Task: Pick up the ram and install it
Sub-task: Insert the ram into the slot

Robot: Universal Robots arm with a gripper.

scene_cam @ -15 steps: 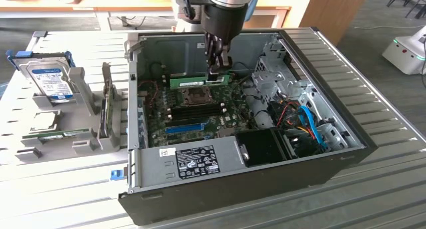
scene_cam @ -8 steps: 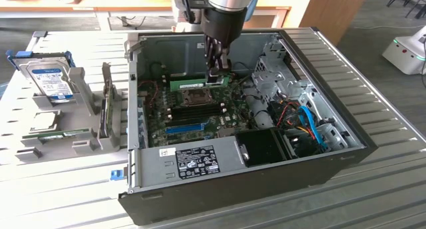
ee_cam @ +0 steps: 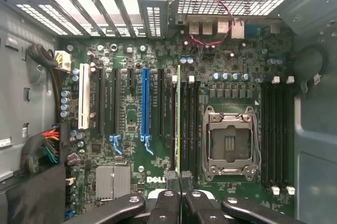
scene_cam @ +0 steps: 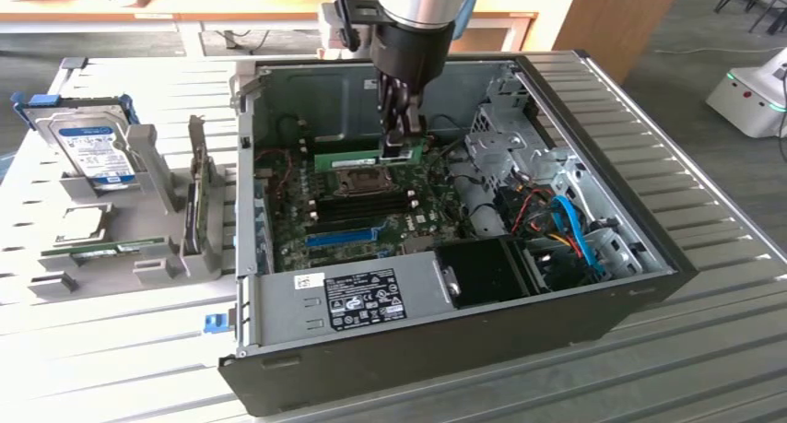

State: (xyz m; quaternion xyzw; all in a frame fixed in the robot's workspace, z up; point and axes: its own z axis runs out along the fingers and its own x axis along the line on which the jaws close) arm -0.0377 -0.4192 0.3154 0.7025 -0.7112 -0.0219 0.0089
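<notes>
The ram (scene_cam: pixel 357 158) is a thin green board that hangs level above the motherboard (scene_cam: pixel 369 211) inside the open computer case, just behind the CPU socket (scene_cam: pixel 359 185). My gripper (scene_cam: pixel 396 145) reaches down from above and is shut on the ram near its end on the exterior view's right. In the wrist view the ram (ee_cam: pixel 178 119) shows edge-on as a narrow green strip between my black fingertips (ee_cam: pixel 171 177). It runs along the black memory slots (ee_cam: pixel 185 124) beside the CPU socket (ee_cam: pixel 230 142).
The case walls (scene_cam: pixel 578 165) and drive cage (scene_cam: pixel 499 133) surround the board. A long blue slot (ee_cam: pixel 145 100) and several black slots lie beside the ram. Outside the case, a grey fixture (scene_cam: pixel 160 266) holds a hard drive (scene_cam: pixel 96 151) and another green stick (scene_cam: pixel 105 251).
</notes>
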